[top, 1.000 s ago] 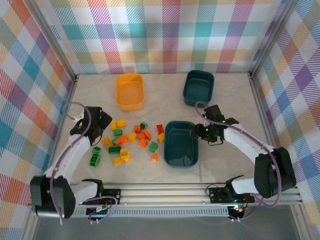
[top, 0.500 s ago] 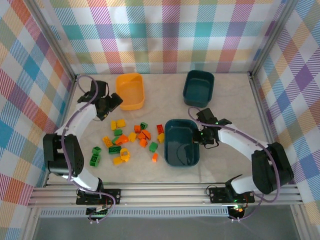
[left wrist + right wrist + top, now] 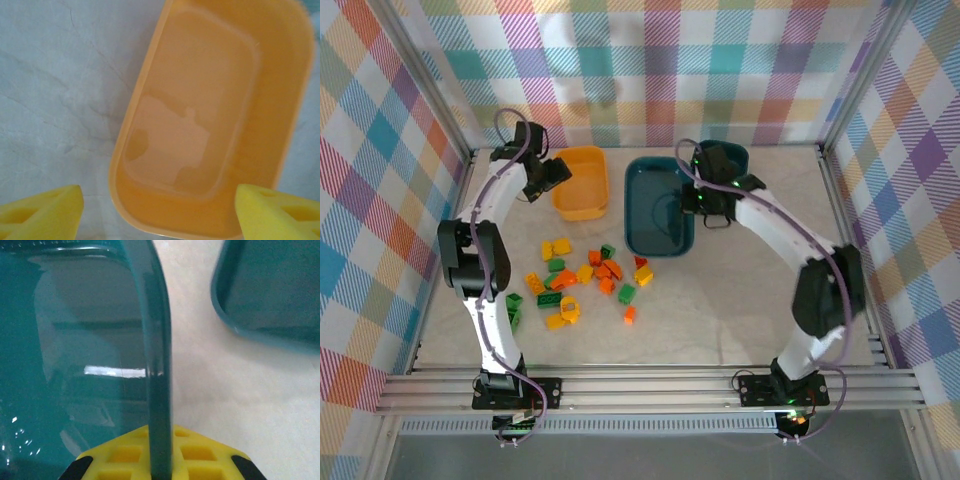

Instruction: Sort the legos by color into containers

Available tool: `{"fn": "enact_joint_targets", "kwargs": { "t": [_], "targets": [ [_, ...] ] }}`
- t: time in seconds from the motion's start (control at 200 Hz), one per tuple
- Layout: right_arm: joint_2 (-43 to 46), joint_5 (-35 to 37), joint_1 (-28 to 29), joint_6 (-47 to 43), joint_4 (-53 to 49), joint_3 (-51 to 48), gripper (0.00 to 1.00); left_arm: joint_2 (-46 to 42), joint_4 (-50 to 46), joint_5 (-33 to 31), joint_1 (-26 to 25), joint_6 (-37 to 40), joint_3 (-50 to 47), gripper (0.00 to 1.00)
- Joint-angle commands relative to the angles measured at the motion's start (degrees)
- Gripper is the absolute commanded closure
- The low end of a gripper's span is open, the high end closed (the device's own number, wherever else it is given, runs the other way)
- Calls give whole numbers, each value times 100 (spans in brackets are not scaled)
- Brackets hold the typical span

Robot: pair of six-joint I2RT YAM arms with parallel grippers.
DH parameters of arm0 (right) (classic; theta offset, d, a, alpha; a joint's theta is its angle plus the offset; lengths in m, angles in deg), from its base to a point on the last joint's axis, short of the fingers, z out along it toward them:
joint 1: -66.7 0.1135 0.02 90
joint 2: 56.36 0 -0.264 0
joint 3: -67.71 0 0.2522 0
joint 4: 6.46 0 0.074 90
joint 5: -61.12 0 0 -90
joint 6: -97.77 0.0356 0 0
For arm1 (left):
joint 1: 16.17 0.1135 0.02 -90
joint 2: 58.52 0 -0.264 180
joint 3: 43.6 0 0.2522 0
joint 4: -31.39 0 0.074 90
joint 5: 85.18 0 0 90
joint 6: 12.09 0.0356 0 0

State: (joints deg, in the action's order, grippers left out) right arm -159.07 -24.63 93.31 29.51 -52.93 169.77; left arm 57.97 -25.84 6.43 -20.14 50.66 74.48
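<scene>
Teal bin (image 3: 655,215), wall in grip of right pincer (image 3: 696,200); second teal bin (image 3: 270,285) half hidden; left pincer (image 3: 157,212) wide.

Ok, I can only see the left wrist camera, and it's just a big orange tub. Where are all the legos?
Observer: The legos lie loose in a bunch on the table, on the near side of your orange tub.
Operator: What's the other arm doing?
Observer: The right pincer is shut on the side wall of a teal tub, which sits next to the orange one.
Operator: Is there one more tub?
Observer: Yes, a second teal tub sits close beside the held one, with a strip of bare table between them.
</scene>
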Motion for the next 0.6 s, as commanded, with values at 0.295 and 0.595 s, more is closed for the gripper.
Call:
{"fn": "enact_joint_targets", "kwargs": {
  "t": [0.295,0.595],
  "targets": [
    [-2960,380,-37,-395,-1506,3737,100,616,97,-160,35,1089,32,39],
    [-4472,491,-146,-502,-2558,6073,100,1087,398,-169,36,1217,67,52]
  ]
}}
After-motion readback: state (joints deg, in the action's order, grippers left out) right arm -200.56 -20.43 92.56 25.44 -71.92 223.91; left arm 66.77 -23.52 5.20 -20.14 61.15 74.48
